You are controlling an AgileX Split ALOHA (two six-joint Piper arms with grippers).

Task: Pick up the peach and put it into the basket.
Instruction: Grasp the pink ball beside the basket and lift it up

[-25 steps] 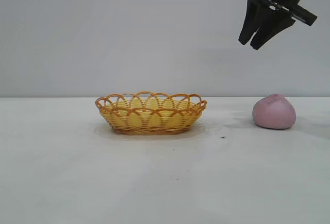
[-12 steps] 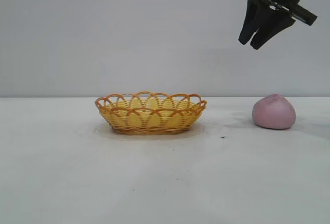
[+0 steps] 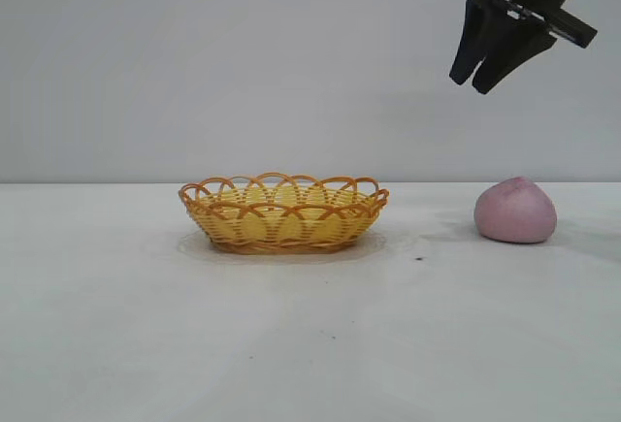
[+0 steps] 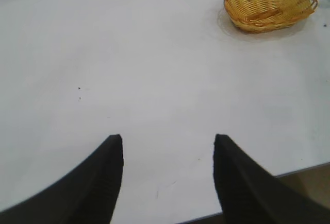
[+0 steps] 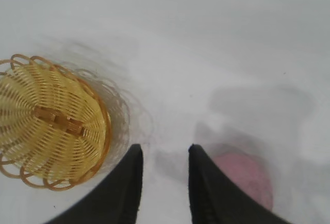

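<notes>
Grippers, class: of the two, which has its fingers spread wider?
The left gripper: a broad gap of table shows between its fingers. The right gripper, raised above the peach, shows only a narrow gap.

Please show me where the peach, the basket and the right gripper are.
peach [image 3: 515, 211]: exterior view, middle of its side.
basket [image 3: 283, 220]: exterior view, front woven wall.
right gripper [image 3: 477, 81]: exterior view, between its fingertips.

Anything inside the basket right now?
Nothing loose: the basket shows only its woven yellow floor with an orange-brown strip across the middle. The peach sits on the table beside it, apart. What lies beneath the basket is covered.
</notes>
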